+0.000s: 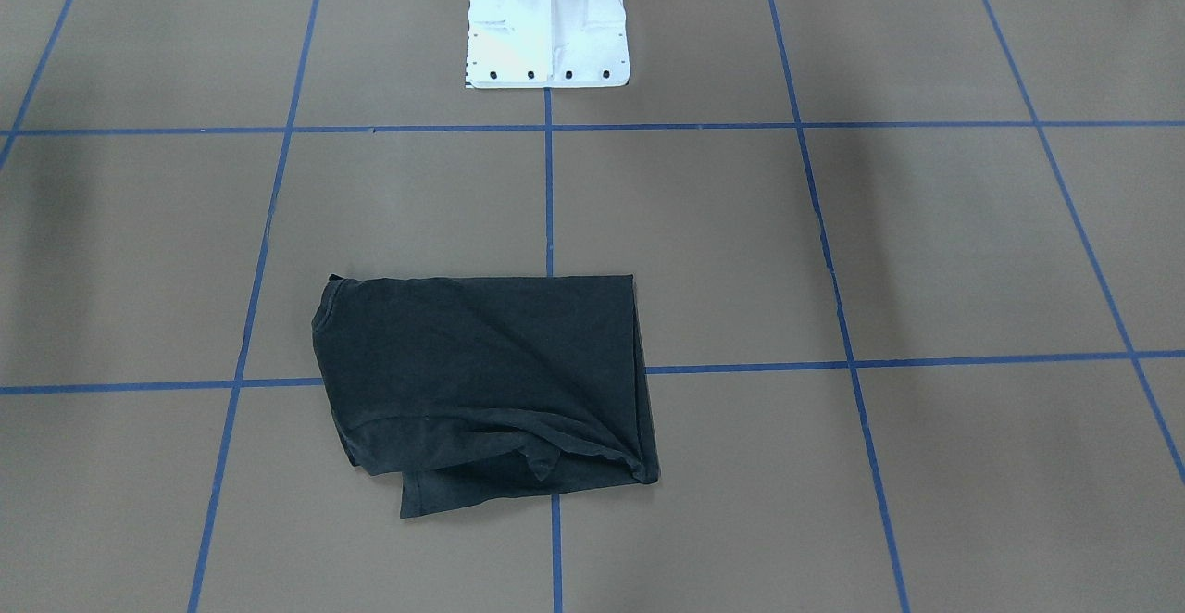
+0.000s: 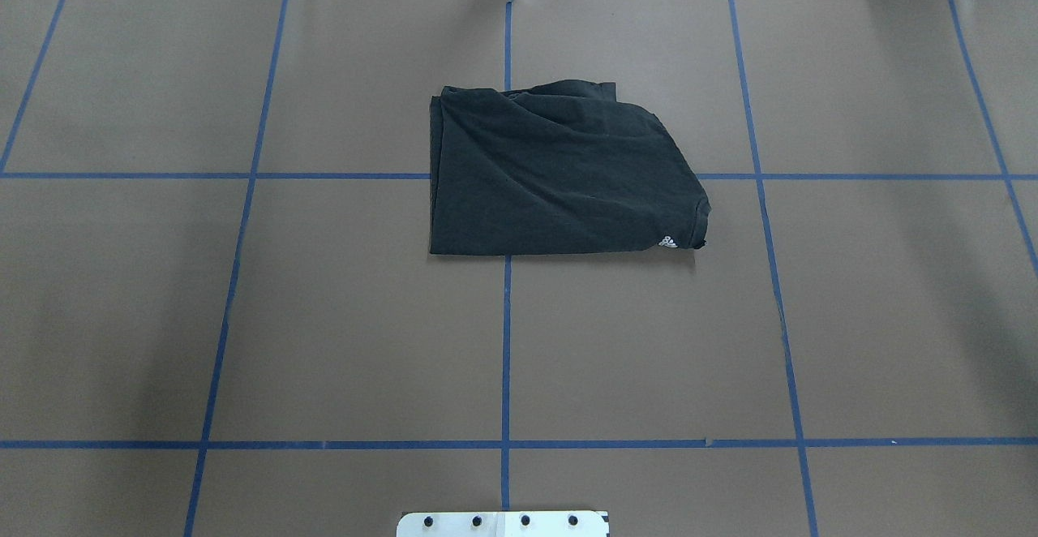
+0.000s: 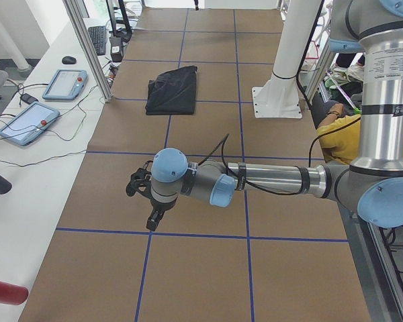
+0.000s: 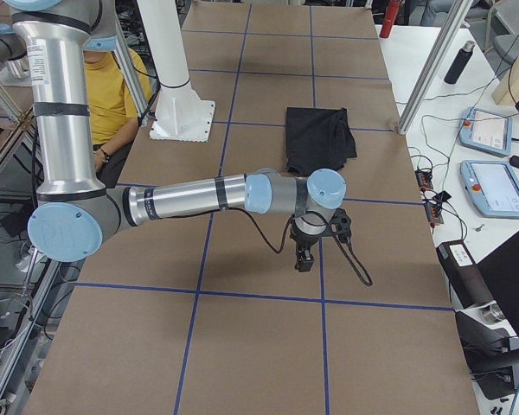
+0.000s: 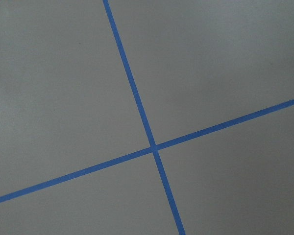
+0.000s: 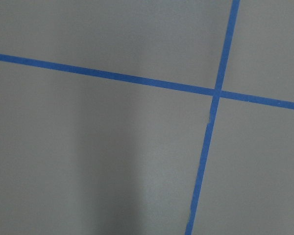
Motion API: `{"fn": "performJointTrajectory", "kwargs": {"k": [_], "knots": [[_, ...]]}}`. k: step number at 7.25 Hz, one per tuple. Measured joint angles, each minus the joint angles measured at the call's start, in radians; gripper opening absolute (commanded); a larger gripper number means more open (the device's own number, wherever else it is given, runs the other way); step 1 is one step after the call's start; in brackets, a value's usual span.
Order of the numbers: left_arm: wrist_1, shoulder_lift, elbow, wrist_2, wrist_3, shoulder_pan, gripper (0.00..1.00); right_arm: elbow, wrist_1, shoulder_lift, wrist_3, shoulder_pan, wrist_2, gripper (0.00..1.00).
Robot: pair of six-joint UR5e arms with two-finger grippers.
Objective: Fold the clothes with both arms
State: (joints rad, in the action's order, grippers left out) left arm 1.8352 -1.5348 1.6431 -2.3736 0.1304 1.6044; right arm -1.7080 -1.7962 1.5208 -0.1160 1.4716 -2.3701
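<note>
— Where's our black T-shirt [image 2: 559, 172]?
— Folded, before the white pedestal [image 1: 546, 30]. We judge folding done, so our left gripper [image 3: 152, 218] and right gripper [image 4: 304, 259] hover well apart from it.
— Jaws?
— We cannot tell their gap; no cloth hangs from either.

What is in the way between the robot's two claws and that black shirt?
Nothing visible. Only brown table surface lies between the left gripper, the right gripper and the black T-shirt lying mid-table.
</note>
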Motion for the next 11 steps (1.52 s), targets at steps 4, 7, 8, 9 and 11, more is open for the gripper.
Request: {"fn": "performJointTrajectory", "kwargs": {"k": [4, 7, 8, 9, 11], "knots": [[0.0, 0.001, -0.008, 0.006, 0.0, 0.0, 1.0, -0.012, 0.001, 0.005, -0.004, 0.0, -0.012, 1.0], [0.0, -0.004, 0.005, 0.001, 0.005, -0.001, 1.0, -0.025, 0.001, 0.01, 0.001, -0.01, -0.02, 1.0], [0.007, -0.008, 0.006, 0.001, 0.007, -0.002, 1.0, -0.026, 0.002, 0.01, 0.0, -0.014, -0.033, 1.0], [0.019, -0.012, 0.006, 0.004, 0.009, -0.002, 1.0, -0.029, 0.002, 0.01, 0.0, -0.016, -0.039, 1.0], [0.036, -0.011, 0.016, 0.006, 0.01, -0.001, 1.0, -0.029, 0.003, 0.006, 0.003, -0.018, -0.04, 1.0]]}}
